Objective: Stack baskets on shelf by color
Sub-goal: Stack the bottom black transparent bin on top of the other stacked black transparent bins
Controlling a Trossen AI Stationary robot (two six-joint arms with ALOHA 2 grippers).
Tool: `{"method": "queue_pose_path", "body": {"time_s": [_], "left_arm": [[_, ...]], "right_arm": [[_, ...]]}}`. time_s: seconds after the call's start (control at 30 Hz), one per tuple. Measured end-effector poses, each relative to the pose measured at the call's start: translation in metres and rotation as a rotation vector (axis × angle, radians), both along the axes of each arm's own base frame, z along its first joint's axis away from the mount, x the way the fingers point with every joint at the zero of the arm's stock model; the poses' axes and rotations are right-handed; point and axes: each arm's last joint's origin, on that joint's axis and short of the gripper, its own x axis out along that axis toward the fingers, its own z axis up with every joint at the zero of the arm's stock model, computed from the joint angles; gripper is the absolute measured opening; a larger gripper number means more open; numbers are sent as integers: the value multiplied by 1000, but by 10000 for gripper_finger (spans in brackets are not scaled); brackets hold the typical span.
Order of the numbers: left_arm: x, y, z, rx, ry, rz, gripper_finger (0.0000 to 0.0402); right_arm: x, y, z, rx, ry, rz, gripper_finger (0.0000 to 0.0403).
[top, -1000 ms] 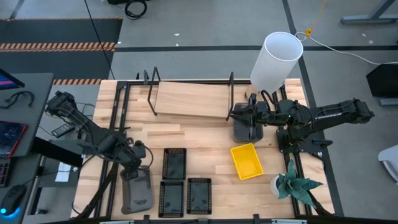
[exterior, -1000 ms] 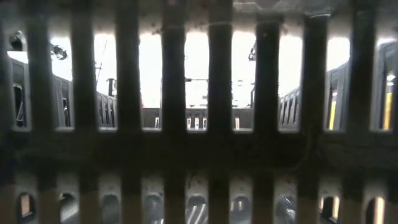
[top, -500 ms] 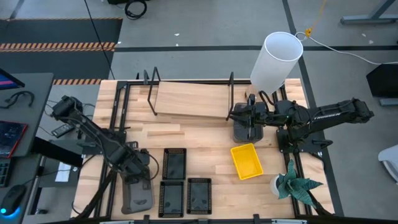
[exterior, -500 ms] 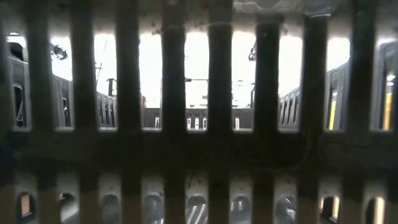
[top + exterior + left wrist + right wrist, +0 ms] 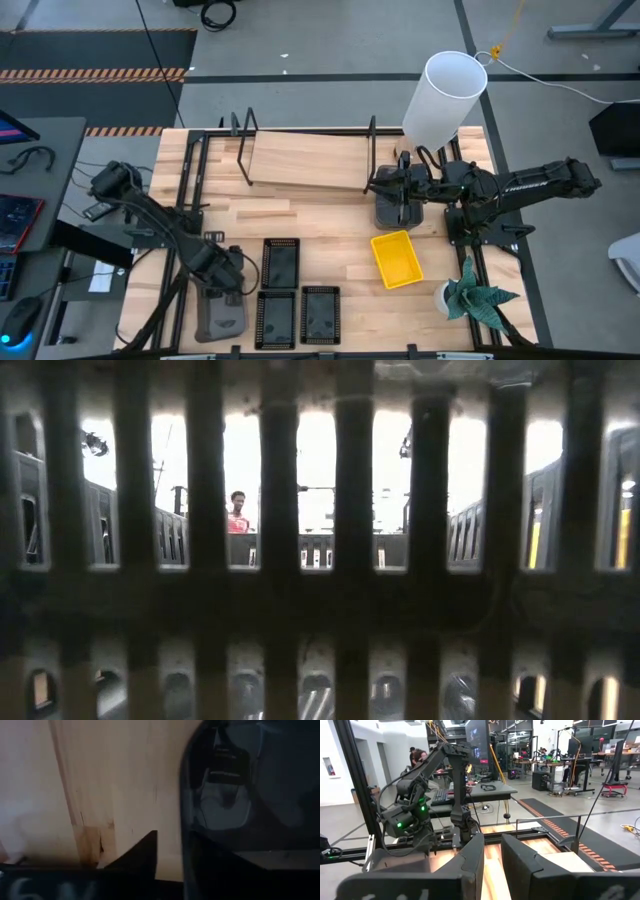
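While the low view is blocked by black mesh pressed against its lens, the high view gives the layout. Nearest the front edge of the worktop [image 5: 330, 225]: a dark grey basket [image 5: 219, 312] at front left, with the left tool [image 5: 222, 278] low over its far end. Left wrist view shows one finger [image 5: 137, 852] on the wood just outside the basket's rim, the other apparently inside the wall; whether the jaws have clamped cannot be told. Beside it, three black mesh baskets [image 5: 281, 263] lie flat in a cluster. Yellow basket [image 5: 396, 258] sits alone to the right, near a small potted plant [image 5: 478, 298].

Farther back: right tool [image 5: 398, 186] at a second grey basket [image 5: 396, 209], just off the shelf's right end frame; fingers [image 5: 470, 855] stand narrowly parted and level over the rim, apparently gripping it. Shelf [image 5: 305, 160] at the rear carries no baskets.

Risks, as judgement: a thin-wall pinch may slip or tilt the grey basket on lifting; the left arm's swing could clip the mesh baskets; the wire end frame may snag the right basket going in.
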Motion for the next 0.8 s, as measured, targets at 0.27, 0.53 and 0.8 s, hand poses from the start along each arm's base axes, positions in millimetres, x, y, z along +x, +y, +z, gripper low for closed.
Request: {"method": "queue_pose_path", "body": {"time_s": [0.27,0.53,0.8], "left_arm": [[-2,8,5,61,75,23,11],[7,12,38,128,81,-20,5],[20,26,90,228,9,39,4]], "right_arm": [[0,0,0,2,1,0,71],[0,0,0,3,1,1,71],[5,2,-4,-2,21,57,71]]}}
